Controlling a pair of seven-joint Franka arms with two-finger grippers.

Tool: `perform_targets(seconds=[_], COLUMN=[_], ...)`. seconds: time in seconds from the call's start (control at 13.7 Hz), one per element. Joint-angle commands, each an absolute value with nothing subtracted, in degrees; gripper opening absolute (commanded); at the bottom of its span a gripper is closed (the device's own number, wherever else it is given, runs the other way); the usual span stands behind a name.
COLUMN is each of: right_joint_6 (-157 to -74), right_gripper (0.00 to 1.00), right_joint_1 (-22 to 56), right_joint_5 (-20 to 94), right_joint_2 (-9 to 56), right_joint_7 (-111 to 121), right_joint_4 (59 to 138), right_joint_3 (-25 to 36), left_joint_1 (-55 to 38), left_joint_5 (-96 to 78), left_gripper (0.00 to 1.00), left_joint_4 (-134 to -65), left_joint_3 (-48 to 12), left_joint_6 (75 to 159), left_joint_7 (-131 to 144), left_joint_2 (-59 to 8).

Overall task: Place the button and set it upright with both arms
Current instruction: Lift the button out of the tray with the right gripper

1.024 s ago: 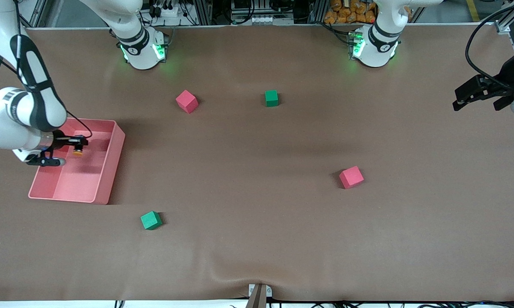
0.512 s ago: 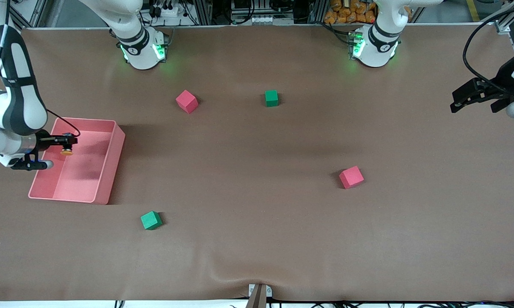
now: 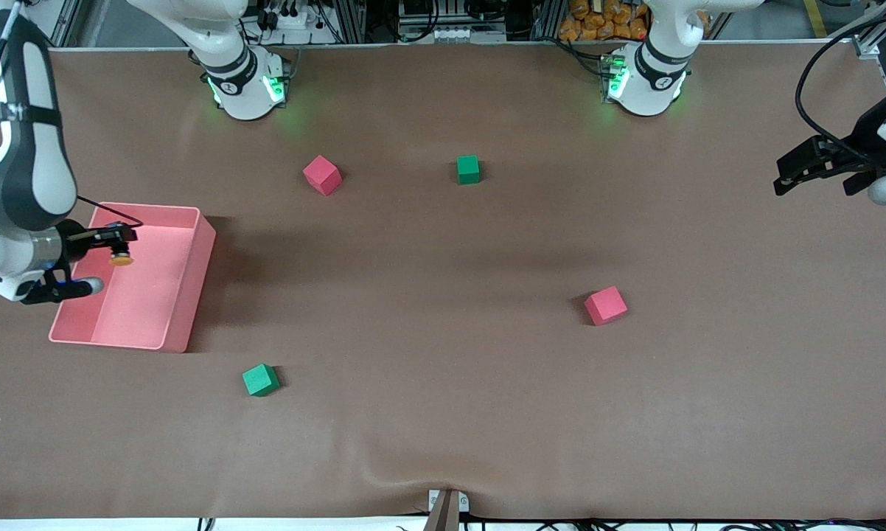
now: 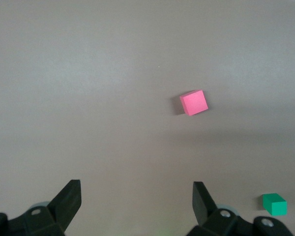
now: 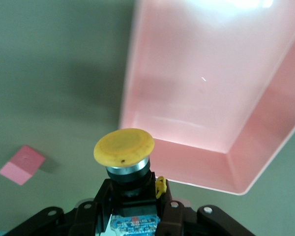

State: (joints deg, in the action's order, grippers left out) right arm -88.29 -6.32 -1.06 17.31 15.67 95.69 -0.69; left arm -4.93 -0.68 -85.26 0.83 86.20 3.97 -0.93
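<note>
My right gripper (image 3: 121,237) hangs over the pink bin (image 3: 192,287), shut on the button (image 3: 121,258). The button's black body sits between the fingers, with the round orange cap (image 5: 124,146) sticking out past the fingertips; in the front view the cap points down. In the right wrist view the right gripper (image 5: 132,194) clamps the black body, and the bin (image 5: 211,103) lies open below it. My left gripper (image 3: 786,177) waits in the air over the left arm's end of the table. In the left wrist view the left gripper (image 4: 136,201) is open with nothing between its fingers.
Two red cubes (image 3: 322,175) (image 3: 605,305) and two green cubes (image 3: 468,169) (image 3: 260,380) lie scattered on the brown table. The left wrist view shows a red cube (image 4: 194,102) and a green cube (image 4: 275,204). A red cube (image 5: 22,163) shows in the right wrist view.
My right gripper carried the button a little toward the right arm's end of the table, staying over the bin. The left gripper hardly moved.
</note>
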Motion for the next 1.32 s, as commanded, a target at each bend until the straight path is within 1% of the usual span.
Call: perform_targets(seconds=[0.0, 0.44, 0.59, 0.8, 1.1, 1.24], right_joint_6=[-86.8, -88.2, -89.1, -92.2, -97.4, -100.7], right_gripper=[0.18, 0.18, 0.18, 0.18, 0.18, 0.19], right_joint_1=[-2.9, 6.1, 9.1, 11.8, 19.4, 23.3], right_joint_5=[1.4, 2.5, 3.9, 5.7, 5.7, 5.7], right_joint_2=[17.4, 17.5, 17.6, 18.2, 20.3, 21.7], right_joint_7=[15.4, 15.4, 11.8, 3.5, -10.8, -11.4], right_joint_4=[92.2, 87.2, 87.0, 87.0, 87.0, 87.0], right_joint_3=[-0.5, -0.4, -0.4, -0.4, -0.4, -0.4], left_joint_1=[-5.1, -5.1, -5.2, -5.3, -5.3, -5.3], left_joint_5=[-0.3, -0.3, -0.3, -0.3, -0.4, -0.4], left_gripper=[1.0, 1.0, 1.0, 1.0, 1.0, 1.0], left_joint_4=[-84.5, -84.6, -84.7, -84.7, -84.4, -84.5], left_joint_3=[0.6, 0.6, 0.6, 0.6, 0.6, 0.6], left_joint_6=[85.5, 85.5, 85.5, 85.5, 85.6, 85.6], left_joint_7=[3.3, 3.3, 3.4, 3.4, 3.5, 3.8], left_joint_2=[-1.1, -1.1, -1.6, -1.6, -2.0, -2.1])
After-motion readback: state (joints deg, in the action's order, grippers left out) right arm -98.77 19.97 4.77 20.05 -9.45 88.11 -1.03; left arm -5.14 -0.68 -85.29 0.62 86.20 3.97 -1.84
